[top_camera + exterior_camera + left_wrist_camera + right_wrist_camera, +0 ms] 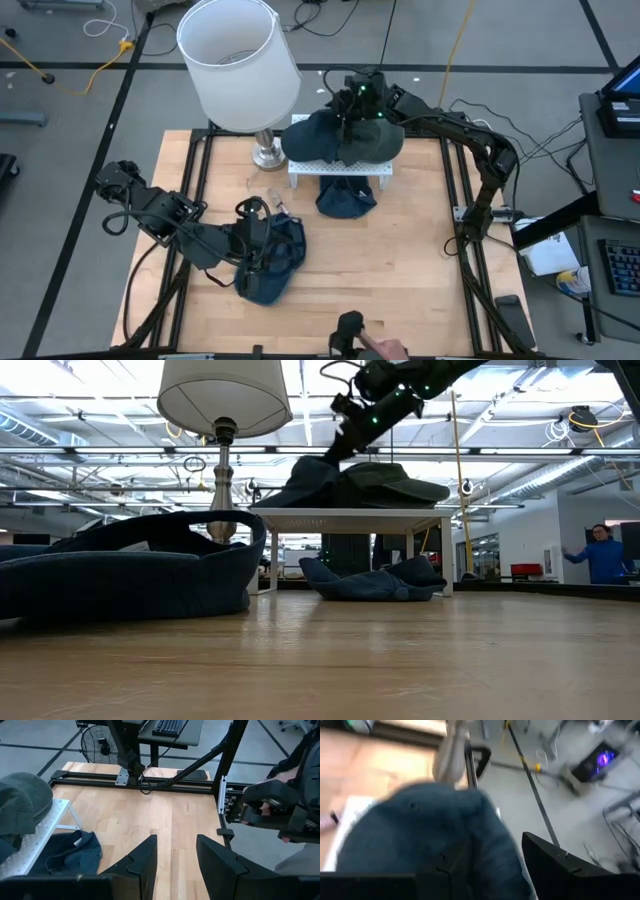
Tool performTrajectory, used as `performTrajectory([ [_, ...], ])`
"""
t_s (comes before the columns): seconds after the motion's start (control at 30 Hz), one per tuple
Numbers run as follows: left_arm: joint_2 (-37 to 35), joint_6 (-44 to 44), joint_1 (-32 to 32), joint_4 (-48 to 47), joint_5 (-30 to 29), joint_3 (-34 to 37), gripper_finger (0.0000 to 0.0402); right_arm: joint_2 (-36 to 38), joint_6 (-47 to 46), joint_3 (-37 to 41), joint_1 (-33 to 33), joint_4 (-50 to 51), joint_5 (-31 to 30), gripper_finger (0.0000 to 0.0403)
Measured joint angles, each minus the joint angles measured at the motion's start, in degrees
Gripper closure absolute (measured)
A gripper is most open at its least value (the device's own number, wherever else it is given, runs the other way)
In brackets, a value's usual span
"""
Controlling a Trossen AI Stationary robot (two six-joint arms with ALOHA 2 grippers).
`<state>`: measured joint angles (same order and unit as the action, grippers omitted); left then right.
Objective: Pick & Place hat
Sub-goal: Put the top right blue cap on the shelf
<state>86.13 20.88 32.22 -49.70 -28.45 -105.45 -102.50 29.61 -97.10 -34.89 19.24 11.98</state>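
On the table as seen from above: a white rack (340,168) is set near 12 o'clock, beside a lamp (240,62) at about 11. Two hats (318,137) are piled on the rack, a third hat (346,198) lies on the wood just at the rack's 6 o'clock side, and a fourth hat (276,258) is found at about 8 o'clock. The right gripper (362,100) is held over the rack pile; the left gripper (255,222) is placed over the 8 o'clock hat.

From table height, the right gripper (350,428) is seen coming down onto the blue hat on the rack (345,514), touching or nearly touching its crown.

Left wrist view: the left fingers (142,860) are partly open with bare wood between them; nothing is held.

Right wrist view: the blue hat (420,835) is at the right fingers (555,862), which appear parted around its fabric; it is not yet gripped. The rack pile is judged nearest the right arm, directly beneath its jaws.
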Motion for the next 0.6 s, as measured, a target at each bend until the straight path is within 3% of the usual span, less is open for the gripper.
performTrajectory([
  [0.43, 0.00, 0.27, 0.00, -0.02, 0.00, 0.00, 0.0261, 0.00, 5.46, 0.00, 0.02, 4.91, -1.65, 0.0236],
  [0.6, 0.00, 0.29, 0.00, -0.02, 0.02, 0.00, 0.0261, 2.15, 3.25, 0.11, 0.52, 4.39, -5.78, 0.0236],
])
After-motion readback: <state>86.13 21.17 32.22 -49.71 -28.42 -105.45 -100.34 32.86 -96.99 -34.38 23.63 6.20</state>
